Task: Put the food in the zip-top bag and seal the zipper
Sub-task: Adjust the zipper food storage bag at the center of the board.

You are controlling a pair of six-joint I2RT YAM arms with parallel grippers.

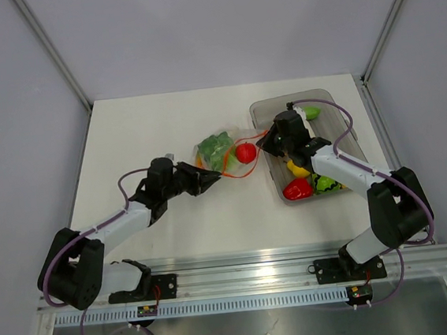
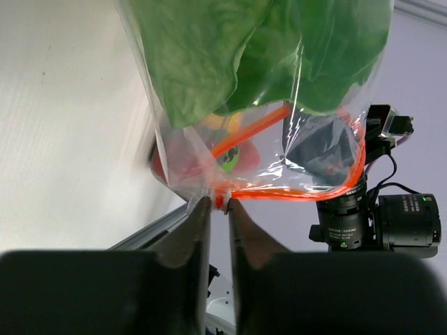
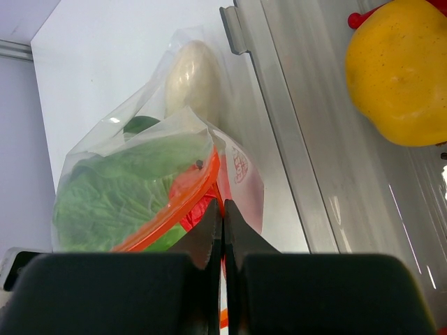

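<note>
The left jaws pinch the near end of the zipper (image 2: 300,194), on the side away from the tub (image 1: 281,106). The zip-top bag (image 1: 215,151), holding a green leafy piece (image 1: 212,146) and a red fruit (image 1: 245,153), sits just left of the tub. Its film looks thin, limp and slippery, so the stiffer strip is probably the best hold. The right jaws, at the tub's left edge, are clamped on the zipper's far end.

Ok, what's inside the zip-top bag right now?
Through the clear zip-top bag: a green leafy vegetable, a white egg-shaped piece and a red piece near the mouth. Anything beneath the greens is covered.
</note>
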